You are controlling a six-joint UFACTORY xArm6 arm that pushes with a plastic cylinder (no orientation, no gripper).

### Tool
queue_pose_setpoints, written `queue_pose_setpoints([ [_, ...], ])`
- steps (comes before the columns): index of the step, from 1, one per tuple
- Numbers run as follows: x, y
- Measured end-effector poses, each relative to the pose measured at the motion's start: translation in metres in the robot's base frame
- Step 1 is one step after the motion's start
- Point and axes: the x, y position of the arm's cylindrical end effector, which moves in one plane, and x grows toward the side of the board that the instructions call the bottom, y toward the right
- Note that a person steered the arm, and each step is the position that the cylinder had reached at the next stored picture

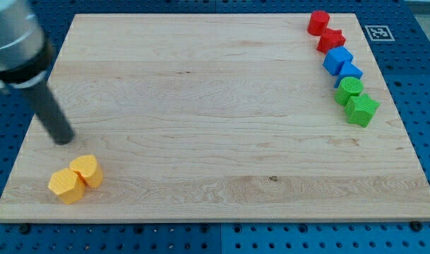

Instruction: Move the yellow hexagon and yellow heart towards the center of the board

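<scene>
My tip (63,139) rests on the wooden board (200,113) near the view's left edge, at the end of a straight dark rod that slants up and to the view's left into the blurred grey body of the arm at the top left corner. There is no hand or jaw on this rod, so nothing is apart, together or clamped; the tip touches no block. The two yellow blocks sit in the board's bottom left corner, just below and slightly to the view's right of the tip, with a clear strip of wood between them and it. The yellow hexagon (65,185) is the lower left one, and the yellow heart (87,170) lies touching it on its upper right side. Both are far from the middle of the board. Along the view's right edge the other six blocks run in a slanting line from the top corner downward: a red block (318,22) at the top, a second red block (331,39) touching it below, then a blue block (337,61), another blue block (350,72), a green block (349,88) and a last green block (361,110); their exact shapes are hard to make out. A black and white marker tag (378,32) lies on the blue perforated table (419,85) beside the board's top right corner
</scene>
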Motion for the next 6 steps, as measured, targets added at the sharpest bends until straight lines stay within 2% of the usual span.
queue_pose_setpoints([
  [1,0.044,-0.032],
  [2,0.103,-0.036],
  [4,0.109,-0.032],
  [6,0.109,0.020],
])
